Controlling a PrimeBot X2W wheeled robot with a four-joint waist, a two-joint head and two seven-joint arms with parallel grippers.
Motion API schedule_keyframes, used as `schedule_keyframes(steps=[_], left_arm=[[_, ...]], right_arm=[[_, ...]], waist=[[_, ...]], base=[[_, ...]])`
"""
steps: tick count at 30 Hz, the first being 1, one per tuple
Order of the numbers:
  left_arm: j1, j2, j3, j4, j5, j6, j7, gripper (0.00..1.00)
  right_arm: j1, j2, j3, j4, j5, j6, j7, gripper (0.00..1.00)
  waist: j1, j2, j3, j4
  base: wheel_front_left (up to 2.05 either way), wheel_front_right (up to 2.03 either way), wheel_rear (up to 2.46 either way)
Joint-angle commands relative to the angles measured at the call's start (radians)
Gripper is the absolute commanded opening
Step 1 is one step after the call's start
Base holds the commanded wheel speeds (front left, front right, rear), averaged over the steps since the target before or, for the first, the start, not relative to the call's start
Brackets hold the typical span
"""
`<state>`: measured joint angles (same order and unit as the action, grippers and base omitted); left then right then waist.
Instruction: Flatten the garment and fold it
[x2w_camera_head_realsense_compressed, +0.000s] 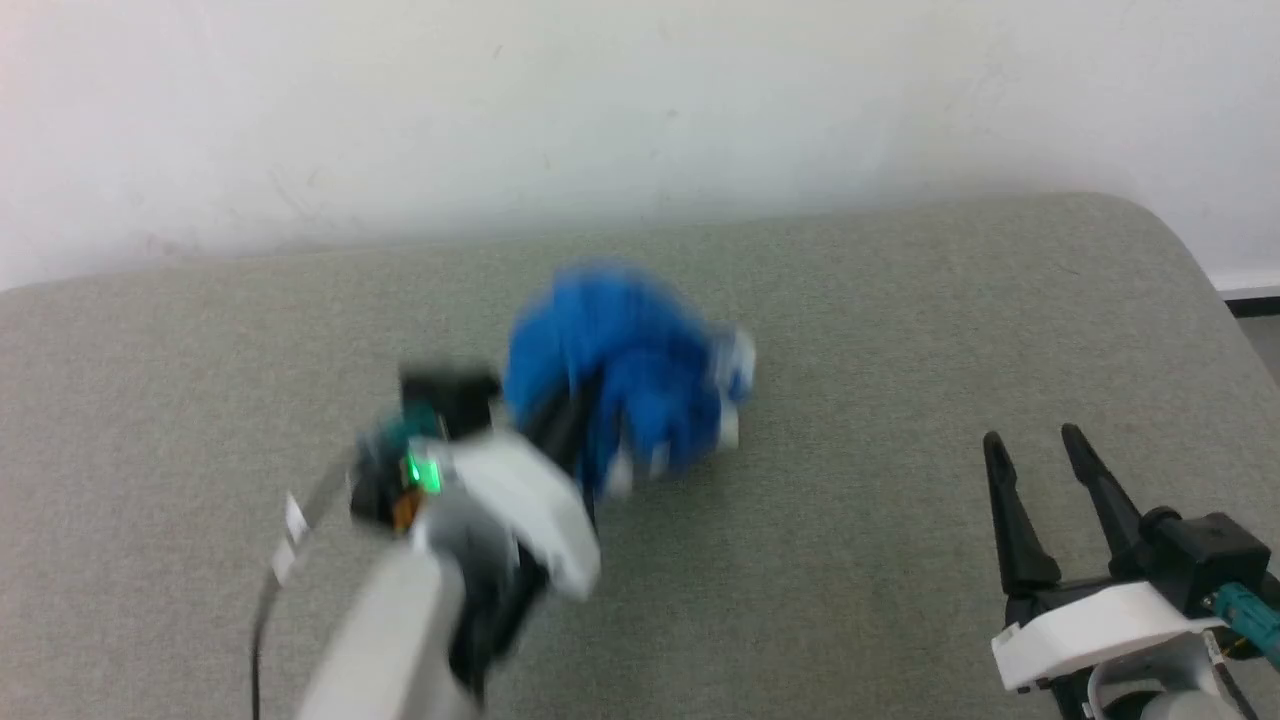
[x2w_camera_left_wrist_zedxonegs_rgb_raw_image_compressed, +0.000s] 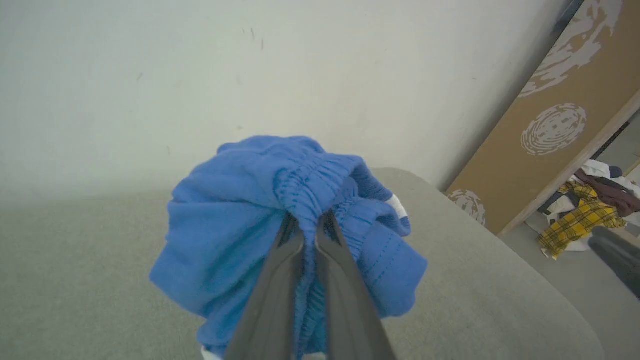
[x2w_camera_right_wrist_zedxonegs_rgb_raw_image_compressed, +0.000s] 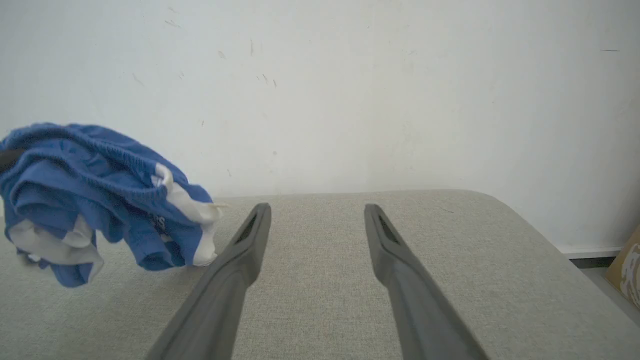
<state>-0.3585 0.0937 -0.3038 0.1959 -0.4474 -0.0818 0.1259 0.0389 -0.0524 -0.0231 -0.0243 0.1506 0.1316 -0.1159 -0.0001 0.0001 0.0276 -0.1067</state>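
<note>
The garment (x2w_camera_head_realsense_compressed: 630, 375) is a bunched pair of bright blue shorts with white trim, near the middle of the grey padded surface (x2w_camera_head_realsense_compressed: 850, 560) and blurred in the head view. My left gripper (x2w_camera_left_wrist_zedxonegs_rgb_raw_image_compressed: 310, 222) is shut on the garment (x2w_camera_left_wrist_zedxonegs_rgb_raw_image_compressed: 280, 210) at its gathered elastic waistband, holding the bundle up; the fingers (x2w_camera_head_realsense_compressed: 560, 425) reach into it from the lower left. From the right wrist, the garment (x2w_camera_right_wrist_zedxonegs_rgb_raw_image_compressed: 100, 190) hangs at the left with white patches showing. My right gripper (x2w_camera_head_realsense_compressed: 1035, 440) stands open at the lower right, apart from the cloth, nothing between its fingers (x2w_camera_right_wrist_zedxonegs_rgb_raw_image_compressed: 250, 240).
A pale wall (x2w_camera_head_realsense_compressed: 640, 110) runs behind the surface, whose rounded right corner (x2w_camera_head_realsense_compressed: 1160, 220) drops to the floor. In the left wrist view a brown patterned board (x2w_camera_left_wrist_zedxonegs_rgb_raw_image_compressed: 560, 125) leans at the right, with a heap of clothes (x2w_camera_left_wrist_zedxonegs_rgb_raw_image_compressed: 585, 215) on the floor beyond.
</note>
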Motion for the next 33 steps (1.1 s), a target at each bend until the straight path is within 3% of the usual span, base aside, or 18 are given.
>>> schedule_keyframes(steps=[1,5,6,7,8,9,13,18,25,33], left_arm=[[0.04,0.002,-0.007,0.013,0.003,0.012,-0.005,0.0],[0.182,0.0,-0.062,0.08,0.021,0.017,-0.02,0.0],[0.205,-0.002,-0.075,0.09,0.019,0.012,-0.019,0.18],[0.223,-0.002,-0.089,0.098,0.02,0.008,-0.019,0.43],[0.235,-0.002,-0.099,0.102,0.022,0.006,-0.019,0.79],[0.242,-0.001,-0.106,0.102,0.025,0.004,-0.025,1.0],[0.242,0.008,-0.104,0.07,0.02,-0.002,-0.05,1.0],[0.202,0.03,-0.055,-0.041,0.041,0.014,-0.169,1.0],[0.204,0.07,0.027,-0.127,0.11,0.112,-0.305,1.0],[0.299,0.108,0.14,-0.139,0.136,0.209,-0.374,1.0]], right_arm=[[0.012,0.002,0.004,0.002,0.004,-0.001,-0.006,1.0],[0.018,0.002,0.016,0.005,0.008,-0.001,-0.005,1.0],[0.02,0.002,0.017,0.004,0.008,-0.001,-0.005,1.0],[0.021,0.002,0.02,0.003,0.005,-0.001,-0.003,1.0],[0.023,0.002,0.02,0.001,0.001,-0.001,-0.001,1.0],[0.023,0.002,0.019,-0.001,0.001,-0.001,-0.001,1.0],[0.024,0.002,0.008,-0.006,-0.002,-0.001,0.002,1.0],[0.028,0.002,-0.002,-0.011,-0.008,-0.001,0.006,1.0],[0.032,0.002,0.004,-0.02,-0.007,-0.001,0.014,1.0],[0.039,0.002,0.009,-0.022,-0.007,-0.001,0.036,1.0]], waist=[[0.0001,-0.0001,-0.005,-0.006],[0.0001,-0.0001,-0.007,-0.009],[0.0001,-0.0001,-0.007,-0.005],[0.0001,-0.0001,-0.008,-0.001],[0.0001,-0.0001,-0.006,0.004],[0.0001,-0.0001,-0.006,0.01],[0.0001,-0.0001,-0.003,0.034],[0.0001,-0.0001,-0.015,0.061],[0.0001,-0.0001,-0.017,0.084],[0.0001,-0.0001,-0.015,0.099]], base=[[0.0,0.0,0.0],[0.0,0.0,0.0],[0.0,0.0,0.0],[0.0,0.0,0.0],[0.0,0.0,0.0],[0.0,0.0,0.0],[0.0,0.0,0.0],[0.0,0.0,0.0],[0.0,0.0,0.0],[0.0,0.0,0.0]])
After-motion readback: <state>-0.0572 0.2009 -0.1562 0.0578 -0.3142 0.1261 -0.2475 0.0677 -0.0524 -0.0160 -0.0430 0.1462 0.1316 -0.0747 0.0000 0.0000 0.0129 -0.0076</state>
